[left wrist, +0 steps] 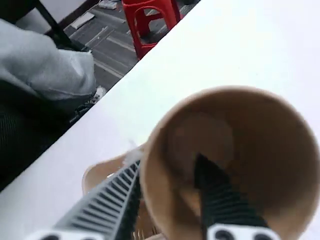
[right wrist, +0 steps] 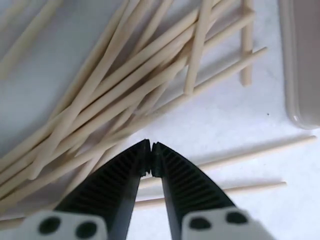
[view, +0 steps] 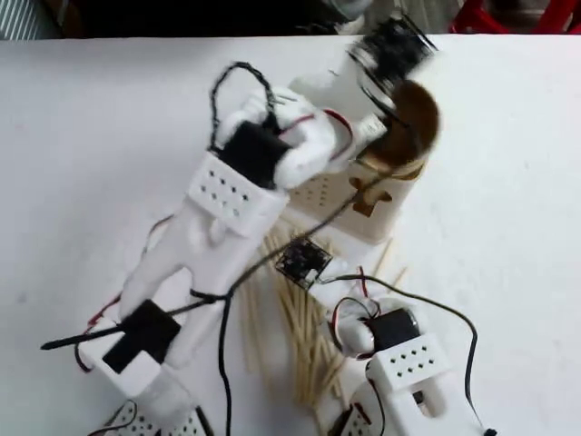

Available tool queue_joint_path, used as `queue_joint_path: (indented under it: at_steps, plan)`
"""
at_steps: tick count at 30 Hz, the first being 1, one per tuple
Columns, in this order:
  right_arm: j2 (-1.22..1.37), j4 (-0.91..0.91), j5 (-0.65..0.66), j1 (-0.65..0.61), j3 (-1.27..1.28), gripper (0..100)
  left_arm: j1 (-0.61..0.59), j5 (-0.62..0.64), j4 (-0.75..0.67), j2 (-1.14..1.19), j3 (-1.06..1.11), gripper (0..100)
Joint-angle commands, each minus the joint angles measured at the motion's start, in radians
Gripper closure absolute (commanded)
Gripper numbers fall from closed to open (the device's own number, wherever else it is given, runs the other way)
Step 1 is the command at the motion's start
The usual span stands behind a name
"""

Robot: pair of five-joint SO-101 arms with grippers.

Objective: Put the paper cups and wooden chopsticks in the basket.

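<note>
Over the far end of the basket [view: 338, 193], a brown paper cup [view: 413, 118] is held by the left gripper [left wrist: 167, 165]. The cup's wall is pinched between the two fingers: the black one is set inside the mouth, against the inner wall, and the other ribbed one is pressed on the outside. The open mouth is turned towards the wrist camera, and the pale bottom is seen within. Part of the beige basket rim is seen just behind the outer finger, below the cup.

On the white table [view: 109, 136], on the robot's side of the basket, wooden chopsticks [view: 304, 341] are spread in a loose, crossed heap between the two arm bases. Some are laid partly under the left arm. The right gripper [right wrist: 150, 150] is held low over this heap. Its black ribbed fingers are pressed together at the tips, and nothing is seen caught between them. Several sticks are crossed beneath the tips, and two single sticks are laid apart from the heap, nearly parallel. A rounded corner of the basket is seen beside the sticks in the right wrist view. Beyond the table edge, a red stool [left wrist: 150, 20] is stood on a dark floor.
</note>
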Motion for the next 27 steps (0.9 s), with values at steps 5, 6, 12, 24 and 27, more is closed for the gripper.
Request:
queue_joint_path:
  at_steps: [5,6,12,24,27]
  plan:
    - [-0.002,-0.015,0.006,-0.001,-0.008,97.4,-0.094,0.133,0.002,-0.013,-0.161,73]
    - [-0.002,-0.015,0.006,-0.001,-0.008,97.4,-0.094,0.133,0.012,-0.013,-0.19,73]
    - [-0.002,-0.015,0.006,-0.001,-0.008,97.4,-0.065,0.133,0.077,-0.002,-0.316,74]
    - [-0.002,-0.015,0.006,-0.001,-0.006,97.4,-0.045,0.133,-0.123,-0.002,-0.051,76]
    - [-0.002,-0.015,0.006,-0.001,-0.006,97.4,-0.045,0.133,-0.172,-0.004,0.011,76]
